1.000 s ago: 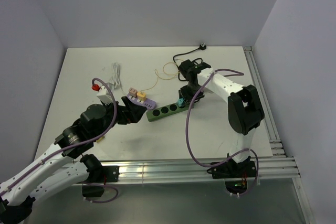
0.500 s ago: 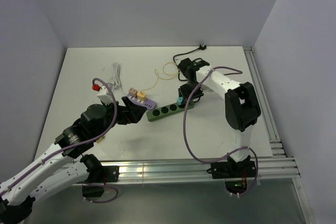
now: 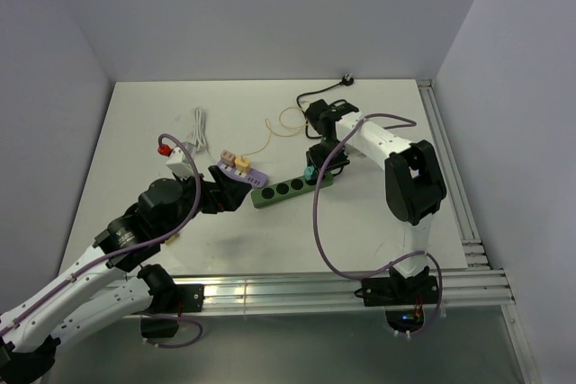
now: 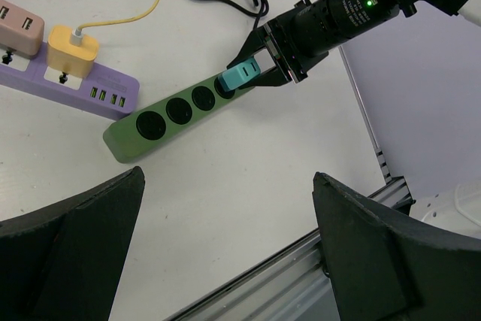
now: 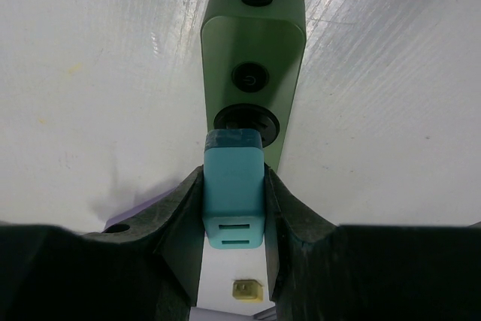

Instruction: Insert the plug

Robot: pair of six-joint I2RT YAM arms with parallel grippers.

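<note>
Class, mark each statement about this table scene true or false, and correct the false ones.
1. Three sockets of the green power strip are empty. True.
2. The left gripper is shut on the green power strip. False: it is open and holds nothing.
3. The right gripper holds a teal plug. True.
4. The yellow charger sits on the green power strip. False: it sits on the purple power strip.
</note>
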